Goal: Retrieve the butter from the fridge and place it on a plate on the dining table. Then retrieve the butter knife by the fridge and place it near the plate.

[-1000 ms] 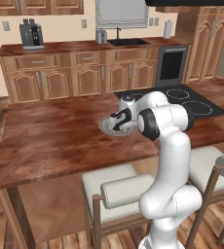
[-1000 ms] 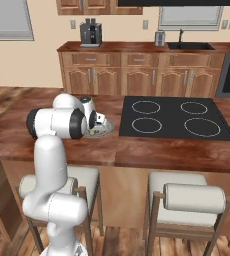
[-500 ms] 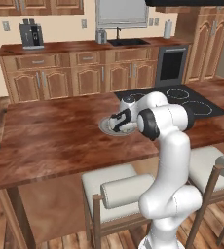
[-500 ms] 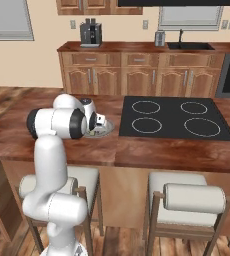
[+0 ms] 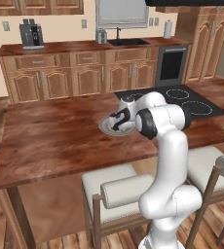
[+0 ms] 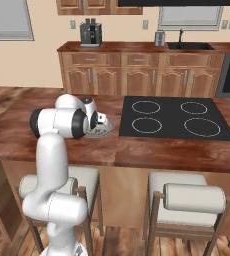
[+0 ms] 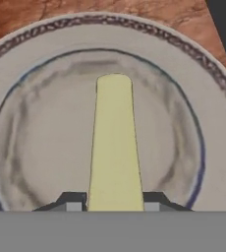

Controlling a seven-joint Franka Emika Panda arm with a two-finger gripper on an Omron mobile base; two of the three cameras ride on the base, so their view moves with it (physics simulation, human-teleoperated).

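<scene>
Your pincer (image 7: pixel 113 205) grips the butter (image 7: pixel 114 147) between its fingertips, right over the middle of the plate (image 7: pixel 46 147) on the dining table (image 5: pixel 60 136), so you have yet to release it, then fetch the butter knife

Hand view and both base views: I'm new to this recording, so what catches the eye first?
The pale yellow butter stands between the gripper fingertips, over the middle of the plate. The plate sits on the dining table, beside the black cooktop.
</scene>
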